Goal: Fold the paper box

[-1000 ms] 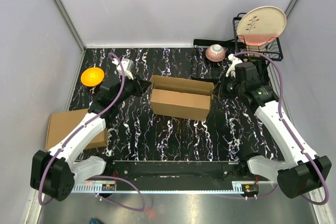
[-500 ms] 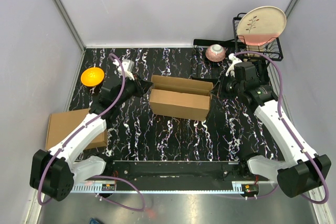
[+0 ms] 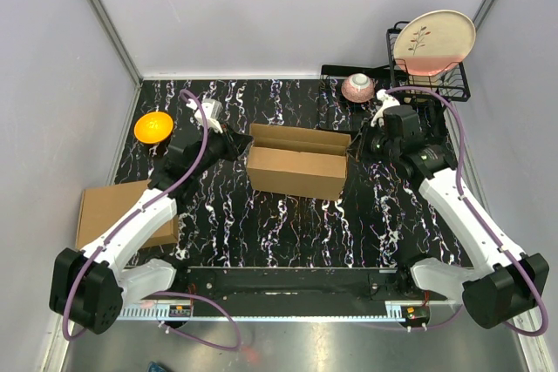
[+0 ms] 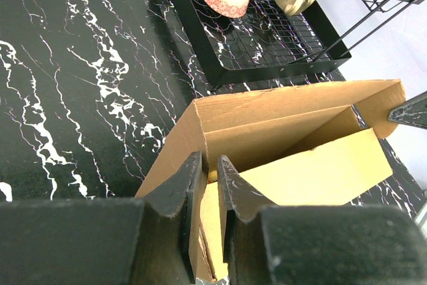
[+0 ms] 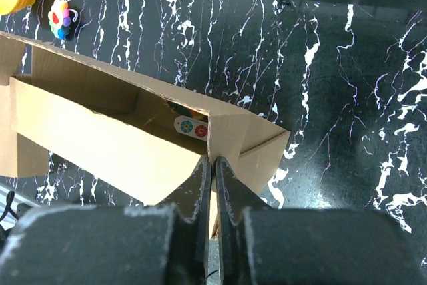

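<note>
Fold the paper box, both ends gripped. Nearest the arm bases, at the left edge of the counter (image 3: pixel 261 224), a plain carton (image 3: pixel 109 211) lies flat and untouched, well apart from the work.

At mid-counter stands the paper box (image 3: pixel 296 172), partly erected. Its long walls are upright, its top is open, and its long axis runs left to right between the two arms.

The left fingers (image 4: pixel 180 191) straddle the left end of the box. They are drawn close together on a cardboard panel that passes between them, so they appear clamped on that end panel.

The right fingers (image 5: pixel 230 191) are pressed together on the thin cardboard edge at the right end, where an angled corner flap meets the end wall.

Holding opposite ends probably steadies the light box so it cannot slide while an end panel is turned along its crease. The step in hand is judged to be tucking or raising the end flaps, and the lid is not yet closed. A pull from one side only could skew the walls.

Farther back, an orange bowl (image 3: pixel 153 125) sits at the left. A pink bowl (image 3: pixel 358 86) rests on a black tray (image 3: pixel 336 71), and a wire rack (image 3: pixel 453 89) holds a plate (image 3: pixel 433 39) on edge. All of these stand clear of the fold.
</note>
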Motion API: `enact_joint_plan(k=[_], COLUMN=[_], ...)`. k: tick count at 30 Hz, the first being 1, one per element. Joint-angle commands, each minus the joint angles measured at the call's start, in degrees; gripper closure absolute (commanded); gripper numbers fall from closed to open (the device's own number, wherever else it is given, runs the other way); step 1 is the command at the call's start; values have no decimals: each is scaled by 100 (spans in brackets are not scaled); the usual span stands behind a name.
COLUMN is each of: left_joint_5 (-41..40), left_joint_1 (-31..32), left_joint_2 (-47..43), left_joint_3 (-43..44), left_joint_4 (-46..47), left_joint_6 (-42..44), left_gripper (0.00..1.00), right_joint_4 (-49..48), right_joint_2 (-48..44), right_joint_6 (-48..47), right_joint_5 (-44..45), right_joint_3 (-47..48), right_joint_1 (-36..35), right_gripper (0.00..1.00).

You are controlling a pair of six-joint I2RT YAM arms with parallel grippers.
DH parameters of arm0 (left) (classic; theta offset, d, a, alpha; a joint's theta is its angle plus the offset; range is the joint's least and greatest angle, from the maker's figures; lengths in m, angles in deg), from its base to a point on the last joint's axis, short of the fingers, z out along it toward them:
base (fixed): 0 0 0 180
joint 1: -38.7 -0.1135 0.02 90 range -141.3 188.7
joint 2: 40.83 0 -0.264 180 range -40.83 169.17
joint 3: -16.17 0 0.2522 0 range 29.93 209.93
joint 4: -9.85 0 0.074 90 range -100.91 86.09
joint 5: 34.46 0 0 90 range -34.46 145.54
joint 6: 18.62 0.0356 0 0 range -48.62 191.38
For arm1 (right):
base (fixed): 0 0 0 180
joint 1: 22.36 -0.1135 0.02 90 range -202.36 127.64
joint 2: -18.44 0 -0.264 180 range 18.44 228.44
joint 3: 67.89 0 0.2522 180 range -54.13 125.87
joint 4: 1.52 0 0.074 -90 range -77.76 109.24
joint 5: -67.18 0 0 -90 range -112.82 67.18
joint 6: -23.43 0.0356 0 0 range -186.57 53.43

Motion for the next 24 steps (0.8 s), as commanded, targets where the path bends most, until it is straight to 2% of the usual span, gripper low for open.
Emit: enact_joint_plan(k=[1,7,24], left_joint_5=[215,154,118], left_joint_1=[99,99,99], left_joint_2=[-1,-28,25], left_joint_3=[-71,-63,-54], left_joint_4=[330,268,224], left_joint_6=[-91,-38,-12], left_gripper=[84,84,84], right_joint_4=[-74,48,119], right_joint_2=[-25,-52,36], right_joint_6=[215,268,338], right_joint_5=[-230,-159,-177], right_joint_3=[-127,294,532], right_joint_1=[-206,-188,-197], right_gripper=[100,100,100])
